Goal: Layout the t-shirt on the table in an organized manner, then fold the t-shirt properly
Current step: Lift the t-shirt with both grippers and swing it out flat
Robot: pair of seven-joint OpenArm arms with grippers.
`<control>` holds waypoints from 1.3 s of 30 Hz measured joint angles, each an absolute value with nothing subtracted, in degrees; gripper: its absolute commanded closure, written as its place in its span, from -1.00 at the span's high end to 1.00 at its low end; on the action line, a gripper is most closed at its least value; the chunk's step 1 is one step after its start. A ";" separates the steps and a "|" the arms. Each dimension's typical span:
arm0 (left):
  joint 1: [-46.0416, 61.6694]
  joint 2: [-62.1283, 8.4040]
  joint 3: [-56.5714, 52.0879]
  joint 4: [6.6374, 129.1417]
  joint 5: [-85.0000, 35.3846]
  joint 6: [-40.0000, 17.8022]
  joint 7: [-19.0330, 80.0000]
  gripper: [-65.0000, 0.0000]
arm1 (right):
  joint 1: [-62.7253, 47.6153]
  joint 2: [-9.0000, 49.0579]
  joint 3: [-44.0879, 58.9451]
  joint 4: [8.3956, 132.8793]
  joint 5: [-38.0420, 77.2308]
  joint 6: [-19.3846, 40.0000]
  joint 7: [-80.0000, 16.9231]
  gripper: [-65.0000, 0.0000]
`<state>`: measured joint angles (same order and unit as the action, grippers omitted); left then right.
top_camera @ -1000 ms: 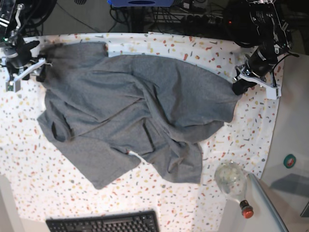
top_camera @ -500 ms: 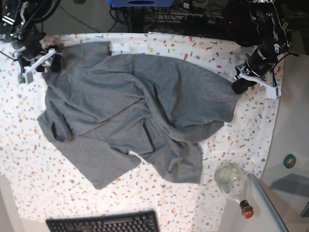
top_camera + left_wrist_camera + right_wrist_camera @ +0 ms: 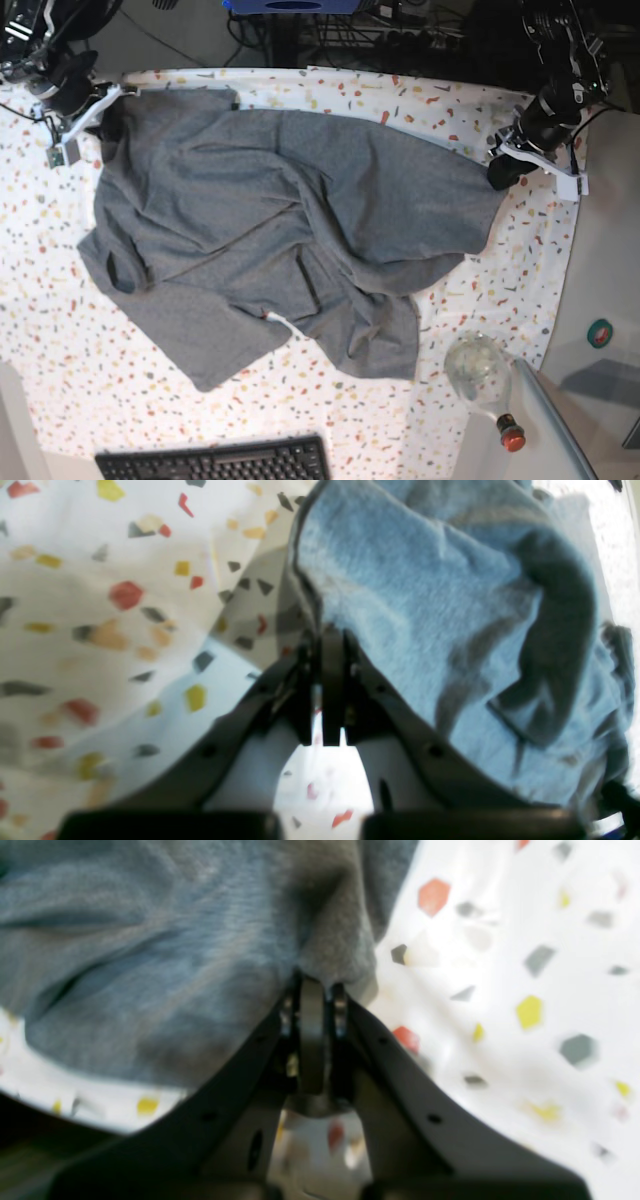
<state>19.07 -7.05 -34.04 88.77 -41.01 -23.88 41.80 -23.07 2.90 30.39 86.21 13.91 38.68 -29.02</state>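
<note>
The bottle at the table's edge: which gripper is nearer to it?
Left. The left gripper pinches the t-shirt on the same side as the bottle; the right gripper grips the shirt's opposite far corner.

The t-shirt (image 3: 280, 210) is showing as soft, matt heather-grey knit cloth, its nap looking fuzzy up close in the wrist views. The table (image 3: 70, 380) is wearing a smooth white cloth flecked with red, yellow and grey chips (creasing a little near the edges). The bottle (image 3: 480, 375) is gleaming like clear glossy plastic or glass. The keyboard (image 3: 215, 462) is looking like matt black plastic.
</note>
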 measured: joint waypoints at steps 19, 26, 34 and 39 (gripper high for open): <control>-0.38 -8.10 -10.41 105.60 -3.49 -15.44 56.21 -1.00 | -0.86 16.60 39.51 88.82 10.70 35.44 -46.76 -1.00; -27.03 -4.80 4.43 79.66 5.91 -15.25 57.41 -1.00 | 25.47 24.38 28.64 63.83 -0.34 35.51 -39.48 -1.00; -53.21 2.28 -2.85 62.54 5.76 -14.96 57.63 -1.00 | 47.40 27.03 26.28 61.73 -11.81 35.86 -36.25 -1.00; -62.61 7.46 -10.59 72.69 5.02 -15.22 56.93 -1.00 | 55.72 29.71 26.02 75.77 -11.20 35.62 -35.22 -1.00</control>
